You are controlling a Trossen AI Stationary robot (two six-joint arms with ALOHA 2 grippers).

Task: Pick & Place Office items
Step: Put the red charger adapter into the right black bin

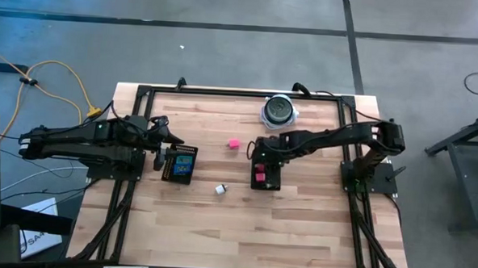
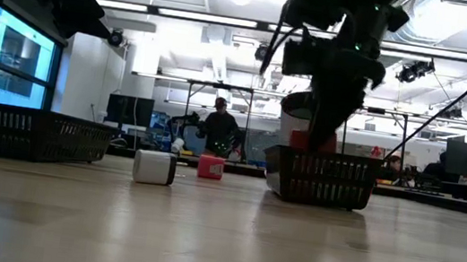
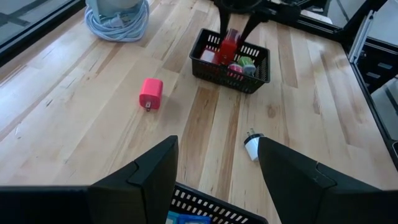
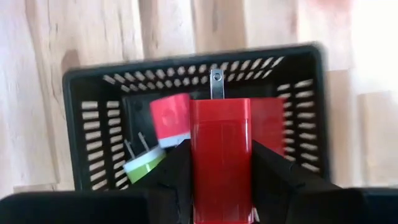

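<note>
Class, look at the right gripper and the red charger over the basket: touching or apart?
Touching. The right wrist view shows the right gripper with both fingers pressed against the red charger, above the basket.

The wooden bench (image 1: 243, 223) of pale planks stands on a grey concrete floor (image 1: 226, 53) crossed by dark lines. A yellow cable (image 1: 60, 74) loops over the floor beyond the bench's far left corner, and a dark stand (image 1: 464, 152) sits off its right edge. Level across the bench, the room is a large white hall with long ceiling lights (image 2: 221, 19), exposed pipes, a blue-lit window (image 2: 8, 61) on the left, monitors (image 2: 128, 110) and desks at the back, and a person (image 2: 218, 129) standing there.
</note>
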